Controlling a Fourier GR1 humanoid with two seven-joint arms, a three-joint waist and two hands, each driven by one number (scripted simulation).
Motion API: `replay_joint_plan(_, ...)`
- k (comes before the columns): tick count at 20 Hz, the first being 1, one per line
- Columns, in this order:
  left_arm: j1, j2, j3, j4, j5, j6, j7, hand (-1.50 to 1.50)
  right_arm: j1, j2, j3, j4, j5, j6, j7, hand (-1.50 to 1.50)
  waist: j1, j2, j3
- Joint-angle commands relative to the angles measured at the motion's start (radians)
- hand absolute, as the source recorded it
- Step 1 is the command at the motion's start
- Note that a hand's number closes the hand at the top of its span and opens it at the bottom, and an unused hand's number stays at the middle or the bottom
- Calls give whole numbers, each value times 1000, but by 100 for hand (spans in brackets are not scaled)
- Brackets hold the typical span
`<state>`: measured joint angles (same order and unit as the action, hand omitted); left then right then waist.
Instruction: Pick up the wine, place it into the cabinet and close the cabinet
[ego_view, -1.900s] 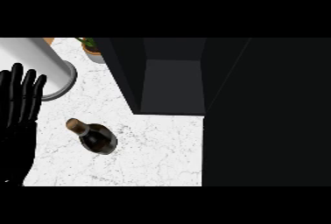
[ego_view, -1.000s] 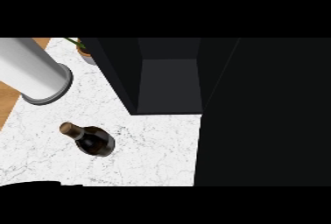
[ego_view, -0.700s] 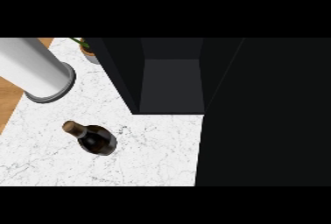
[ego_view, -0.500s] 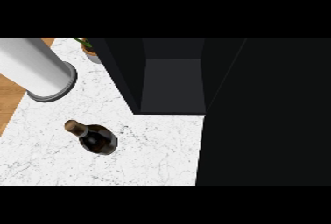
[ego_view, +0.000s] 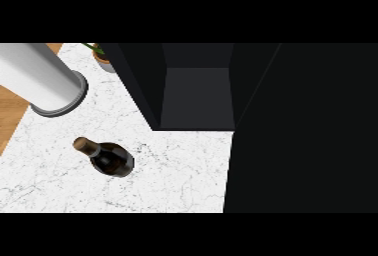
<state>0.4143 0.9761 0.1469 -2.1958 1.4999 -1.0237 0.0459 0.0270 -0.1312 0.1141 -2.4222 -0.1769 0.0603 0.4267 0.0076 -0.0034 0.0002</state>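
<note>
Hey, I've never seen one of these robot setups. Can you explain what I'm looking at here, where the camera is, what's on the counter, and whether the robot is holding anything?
This is a humanoid robot working at a kitchen counter. The one picture is taken from its head, looking steeply down, much as you would see your own worktop.

On the white marble counter is a dark wine bottle with a brown top, which appears to be standing upright. Behind it is a dark cabinet, open, with a grey inside. The bottle is meant to go in there.

At the upper left is a large pale grey cylinder; I cannot tell what it is. A small potted plant peeks in beside it.

Neither the left hand nor the right hand shows, so nothing is held.
</note>
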Motion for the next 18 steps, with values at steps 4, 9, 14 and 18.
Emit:
replay_joint_plan(4, 18, 38, 62, -24, 86, 60, 56, -150, -21, 14, 24, -97, 7, -26, 72, -150, 0, 0, 0)
replay_joint_plan(9, -107, 21, -3, 133, 76, 74, 105, -150, -6, -12, -24, -133, -62, -2, 101, -150, -20, 3, 0)
replay_joint_plan(14, -191, -68, -26, 206, 1, 142, 131, -150, -10, -18, -43, -158, -89, -5, 132, -150, -23, 3, 0)
replay_joint_plan(18, -325, -156, -51, 315, -80, 154, 154, -150, -61, 6, 3, -102, -33, -11, 113, -150, -22, 5, 0)
